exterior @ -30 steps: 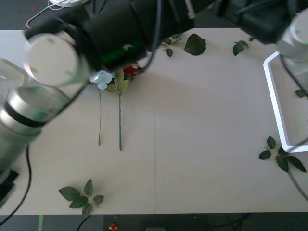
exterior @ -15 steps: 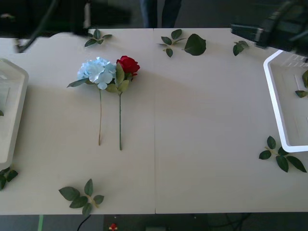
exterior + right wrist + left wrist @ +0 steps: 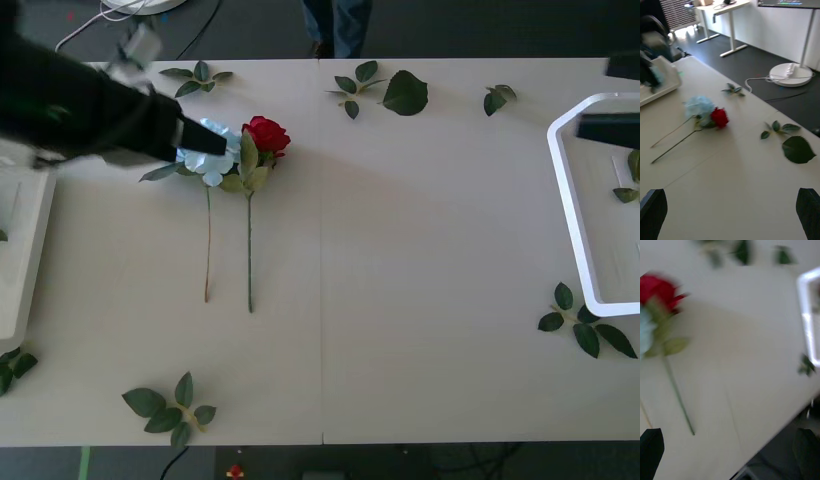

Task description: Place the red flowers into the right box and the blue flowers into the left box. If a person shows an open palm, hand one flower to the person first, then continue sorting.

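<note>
A red flower and a blue flower lie side by side on the table, left of centre, with their stems towards me. My left gripper hangs over the blue flower's head and hides part of it. In the left wrist view the left gripper is open, with the red flower and blue flower ahead of it. The right gripper is open and empty, far from the red flower and the blue flower. The left box and the right box are white trays at the table's two ends.
Loose green leaf sprigs lie about: near the front left, at the back centre, at the back left and by the right box. My right arm hangs over the right box. A cable and a screen stand's base lie on the floor beyond the table.
My left arm has swung down from the view's top edge to hang over the blue flower. The right arm has drawn back to the right edge. Neither flower has moved.
</note>
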You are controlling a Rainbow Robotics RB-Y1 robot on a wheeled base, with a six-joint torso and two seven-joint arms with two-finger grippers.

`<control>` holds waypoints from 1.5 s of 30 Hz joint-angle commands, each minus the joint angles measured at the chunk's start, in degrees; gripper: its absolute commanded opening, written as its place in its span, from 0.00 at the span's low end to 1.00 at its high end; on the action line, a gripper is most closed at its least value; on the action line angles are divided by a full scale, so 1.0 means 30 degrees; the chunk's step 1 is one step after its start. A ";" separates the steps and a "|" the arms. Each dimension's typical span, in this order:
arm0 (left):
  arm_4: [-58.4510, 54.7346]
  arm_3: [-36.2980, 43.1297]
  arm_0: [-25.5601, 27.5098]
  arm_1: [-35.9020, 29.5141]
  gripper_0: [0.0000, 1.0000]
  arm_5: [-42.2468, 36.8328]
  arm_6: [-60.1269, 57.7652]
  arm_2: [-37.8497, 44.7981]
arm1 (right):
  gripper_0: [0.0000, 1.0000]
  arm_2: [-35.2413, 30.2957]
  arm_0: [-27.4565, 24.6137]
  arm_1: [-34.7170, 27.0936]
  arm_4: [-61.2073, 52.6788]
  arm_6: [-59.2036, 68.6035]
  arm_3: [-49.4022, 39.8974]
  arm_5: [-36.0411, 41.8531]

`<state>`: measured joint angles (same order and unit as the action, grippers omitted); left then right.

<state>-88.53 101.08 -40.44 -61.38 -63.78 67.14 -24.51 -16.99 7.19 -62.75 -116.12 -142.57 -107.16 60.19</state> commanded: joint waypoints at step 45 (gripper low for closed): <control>0.3670 -0.9992 -0.6589 0.2237 1.00 1.4081 -0.2283 -1.7612 | 1.00 -0.2774 -0.4358 -0.1876 -0.3949 -0.2691 -0.4124 0.1440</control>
<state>-78.47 71.71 -57.40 -55.13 -22.26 56.54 -77.32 -24.32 -5.46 -65.65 -127.10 -149.07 -118.27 64.20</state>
